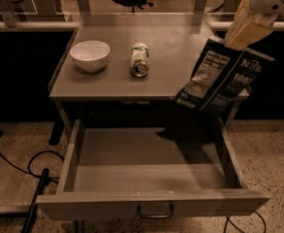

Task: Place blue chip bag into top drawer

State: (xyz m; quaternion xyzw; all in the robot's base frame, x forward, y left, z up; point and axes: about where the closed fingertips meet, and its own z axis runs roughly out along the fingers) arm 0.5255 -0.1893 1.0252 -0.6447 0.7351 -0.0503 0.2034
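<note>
— Arm pose?
— I've got the gripper (236, 35) at top right, with the arm entering from the upper-right corner. Its pale yellowish fingers slant down-left and pinch the top edge of the blue chip bag (219, 76). The bag hangs tilted over the table's (170, 38) right-front corner, above the right rear of the open top drawer (107, 205). Can't tell if its lower corner touches the table edge.
— Counts?
— 1 bag, 1 bowl (90, 56), 1 can (140, 59) on its side, 1 drawer w/ 1 dark handle (154, 211). Bowl & can sit apart on the tabletop.
— Materials?
— Bag is crinkly, dark blue, w/ white lettering + nutrition panel. Table & drawer are flat grey metal. Bowl is white, round, smooth. Floor is speckled, w/ black cables (39, 188) at left.
</note>
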